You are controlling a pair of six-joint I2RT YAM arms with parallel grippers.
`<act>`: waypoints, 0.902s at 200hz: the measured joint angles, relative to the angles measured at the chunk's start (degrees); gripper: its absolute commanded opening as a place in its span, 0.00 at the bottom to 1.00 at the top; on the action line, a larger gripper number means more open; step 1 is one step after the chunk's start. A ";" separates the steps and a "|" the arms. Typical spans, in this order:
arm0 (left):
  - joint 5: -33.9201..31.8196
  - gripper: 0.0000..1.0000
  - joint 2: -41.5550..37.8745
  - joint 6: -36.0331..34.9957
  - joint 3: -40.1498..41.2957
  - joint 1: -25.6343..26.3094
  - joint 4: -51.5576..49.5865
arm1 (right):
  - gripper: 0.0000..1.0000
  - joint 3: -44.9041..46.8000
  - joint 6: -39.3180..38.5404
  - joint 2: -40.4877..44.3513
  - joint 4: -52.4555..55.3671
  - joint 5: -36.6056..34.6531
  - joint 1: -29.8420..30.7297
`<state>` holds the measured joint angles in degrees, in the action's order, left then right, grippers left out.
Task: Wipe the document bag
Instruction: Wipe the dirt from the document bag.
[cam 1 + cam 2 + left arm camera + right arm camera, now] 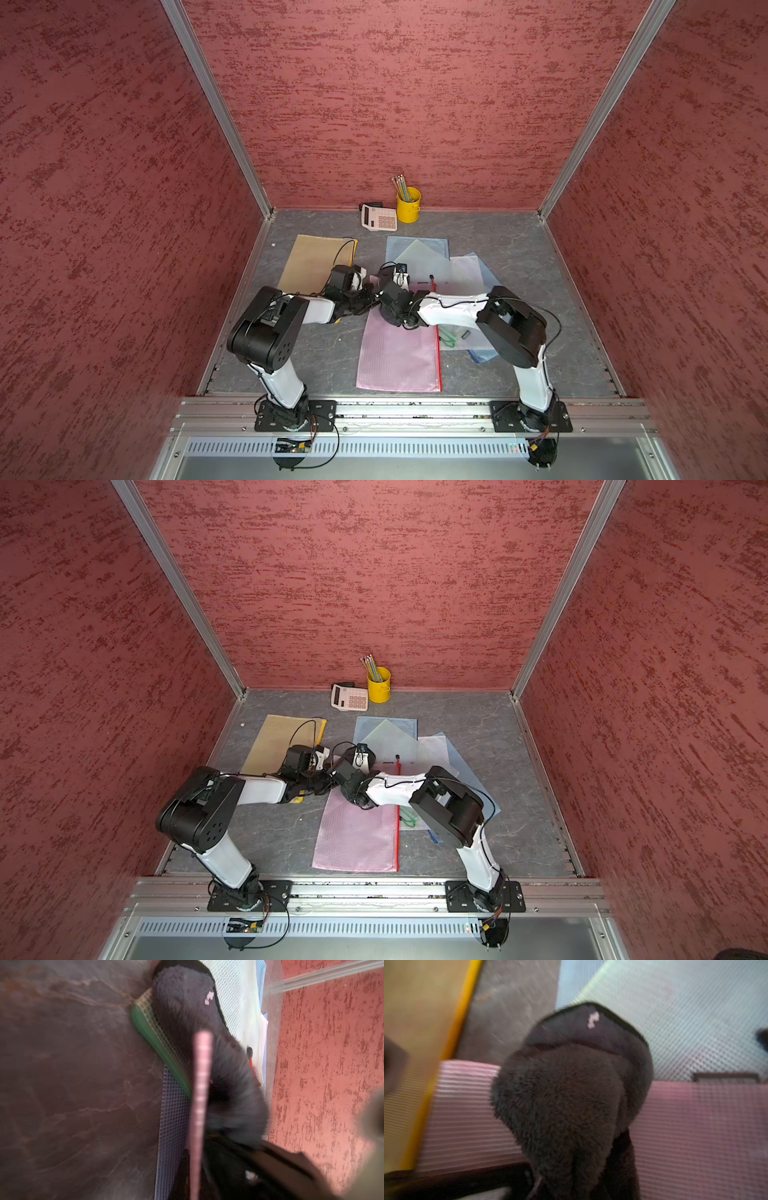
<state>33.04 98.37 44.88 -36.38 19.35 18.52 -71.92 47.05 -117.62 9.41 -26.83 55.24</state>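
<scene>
The pink document bag lies flat on the worktop, in the lower middle of both top views. Its top end reaches up to the middle of the frame, where my two arms meet.

My left fingers are at the bag's upper left corner. They are closed. In the left wrist view a thin pink edge stands up from where they are, so they seem to pinch the bag's edge. That view is blurry, and I cannot see the pinch itself.

My right fingers are just beside the left ones, over the top end of the bag. They are closed on a dark fuzzy cloth. In the right wrist view the cloth lies across the bag's top edge. Part of it is on the pink and part is on the heap of blue and see-through bags past it.

Now I count:
- There is one pink bag and one cloth.
- One tan bag lies to the upper left of the pink one, partly under my left arm.
- The heap sits to the upper right, with its bags lying over each other. I make out about four but cannot be sure.
- One calculator is at the back wall, in the upper middle.
- One yellow cup stands just beside the calculator.
- The cup holds a bunch of pencils, too small to count.
</scene>
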 measured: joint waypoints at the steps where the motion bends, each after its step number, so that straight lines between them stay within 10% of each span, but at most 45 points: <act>1: -0.04 0.00 0.02 0.09 0.02 0.00 0.04 | 0.00 0.00 0.02 0.00 -0.02 -0.15 0.07; 84: 0.98 0.00 2.19 6.84 1.36 -1.84 3.85 | 0.00 22.36 14.80 18.34 8.13 -2.14 13.20; 131: 1.42 0.00 2.67 7.34 1.57 -2.03 6.43 | 0.00 17.00 15.28 25.53 25.03 -1.62 12.02; 180: 0.94 0.00 3.21 8.79 2.82 -1.62 9.27 | 0.00 6.71 -2.43 15.93 -2.32 -4.28 8.17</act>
<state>33.98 101.58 53.67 -33.56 17.74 27.79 -65.21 44.62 -101.69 7.09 -31.11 63.42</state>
